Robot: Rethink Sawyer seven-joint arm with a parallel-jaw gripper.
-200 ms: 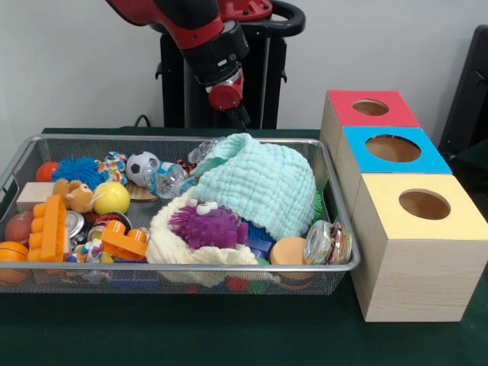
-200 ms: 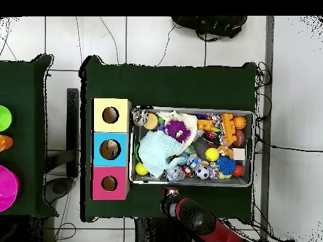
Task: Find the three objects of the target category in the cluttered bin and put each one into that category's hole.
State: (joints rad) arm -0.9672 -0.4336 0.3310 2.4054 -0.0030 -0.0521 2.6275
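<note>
I'm hovering above the far rim of the silver wire-mesh bin, with my fingers hanging just behind the crumpled mint-green muslin cloth; whether they're spread or pinched I cannot tell from here, and nothing shows in them. I'd call this the search step: no target picked yet, and the category isn't shown to me. The cloth covers much of the bin, with the purple spiky rubber toy in front of it on a cream fluffy cloth. Beside the bin stand the red-topped wooden box, the blue-topped one and the yellow-topped one, each with a round hole. Next, probably lift that cloth aside. No readable writing anywhere.
</note>
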